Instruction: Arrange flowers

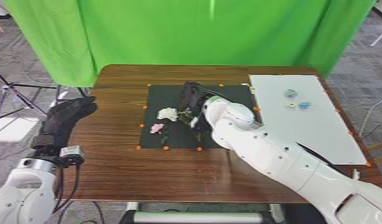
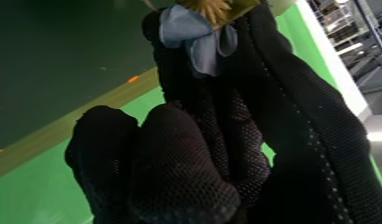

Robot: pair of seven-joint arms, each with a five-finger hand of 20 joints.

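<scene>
Over the upper middle of the dark mat [image 1: 174,90], my right hand [image 1: 193,95] reaches in from the right. In the right wrist view, my right hand [image 2: 183,160] pinches a flower with blue-grey petals [image 2: 192,30] and a golden-brown, fringed part at its fingertips. The rest of that flower is hidden. A white flower [image 1: 168,114] and, lower left of it, a pink flower [image 1: 156,128] lie on the mat, with green leaves beside them. My left hand [image 1: 65,116] is off the table's left side, its fingers relaxed and open.
On the right of the brown table [image 1: 116,175] lies a white board [image 1: 321,135] with several small pale blue and yellowish pieces [image 1: 290,93] near its upper part. Small orange markers line the mat and board edges. A green curtain [image 1: 205,35] hangs behind the table.
</scene>
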